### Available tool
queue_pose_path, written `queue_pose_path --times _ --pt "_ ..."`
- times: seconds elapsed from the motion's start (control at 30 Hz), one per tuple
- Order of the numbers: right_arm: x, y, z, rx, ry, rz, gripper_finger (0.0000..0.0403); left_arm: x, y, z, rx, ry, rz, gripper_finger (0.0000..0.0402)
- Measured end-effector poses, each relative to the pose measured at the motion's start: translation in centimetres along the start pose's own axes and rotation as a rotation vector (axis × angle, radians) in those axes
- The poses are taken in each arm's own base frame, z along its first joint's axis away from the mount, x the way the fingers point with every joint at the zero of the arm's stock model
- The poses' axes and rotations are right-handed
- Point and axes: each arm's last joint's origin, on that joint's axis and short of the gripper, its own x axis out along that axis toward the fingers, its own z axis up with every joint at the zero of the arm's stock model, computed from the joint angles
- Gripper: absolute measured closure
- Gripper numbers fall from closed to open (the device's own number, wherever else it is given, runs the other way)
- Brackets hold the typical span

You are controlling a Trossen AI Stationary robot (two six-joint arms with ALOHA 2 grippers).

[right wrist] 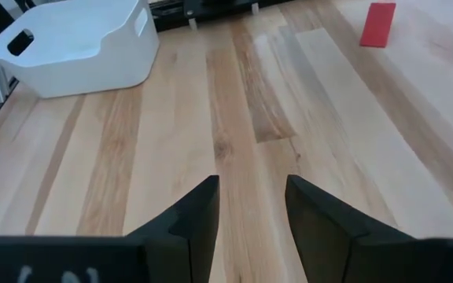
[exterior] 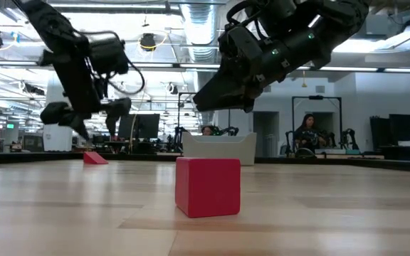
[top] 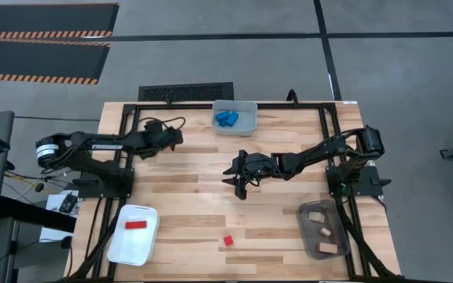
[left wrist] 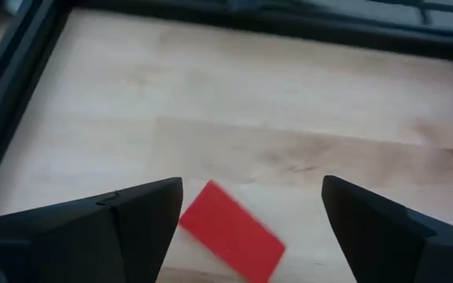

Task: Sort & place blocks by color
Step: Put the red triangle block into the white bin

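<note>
My left gripper (top: pixel 175 138) (left wrist: pixel 250 212) hovers open near the table's far left. A flat red block (left wrist: pixel 230 229) lies on the wood below and between its fingers, untouched. The same block shows in the low view (exterior: pixel 95 158) and the right wrist view (right wrist: pixel 378 23); the gripper hides it from above. My right gripper (top: pixel 238 179) (right wrist: pixel 250 208) hangs open and empty above mid-table. A red cube (top: pixel 228 240) (exterior: pixel 207 187) sits on the table near the front edge. A second red block (top: pixel 136 224) lies in the white bin (top: pixel 124 250).
A grey bin (top: pixel 248 106) at the far edge holds blue blocks (top: pixel 226 119). A clear bin (top: pixel 308 236) at the near right holds tan blocks (top: pixel 321 231). Bare wood lies between the bins. People sit in the room beyond the table (exterior: pixel 308 131).
</note>
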Motion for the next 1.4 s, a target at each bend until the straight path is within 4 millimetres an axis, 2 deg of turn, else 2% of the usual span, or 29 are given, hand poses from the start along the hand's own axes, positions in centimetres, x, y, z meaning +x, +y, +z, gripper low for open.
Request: queue_pose_path --times 0.3,0.47,0.67,0.83,1.13,1.27,1.4 --pt "-0.1 0.9 -0.5 0.012 0.035 0.036 0.0230 2.9 0.0 -2.7 -0.145 0.072 0.140 0.0104" --pt "-0.1 1.6 -0.9 -0.007 0.063 0.050 0.0229 3.7 -0.1 -3.2 -0.135 0.043 0.175 0.0104" --pt "-0.1 1.5 -1.2 -0.012 0.091 0.044 0.0232 3.6 -0.2 -3.1 -0.068 0.048 0.164 0.0113" --pt "-0.1 1.3 -1.2 -0.009 0.093 0.033 0.0234 3.6 -0.6 -2.9 0.040 0.066 0.150 0.0159" --pt "-0.1 1.2 -1.3 -0.010 0.111 0.028 0.0237 3.5 -0.7 -2.8 0.164 0.062 0.146 0.0298" --pt "-0.2 1.1 -1.6 -0.014 0.134 0.021 0.0238 3.4 -1.0 -2.7 0.183 0.074 0.135 0.0299" --pt "-0.2 1.1 -1.7 -0.035 0.145 0.013 0.0237 2.4 -2.9 -2.1 0.256 0.069 0.063 0.0295"
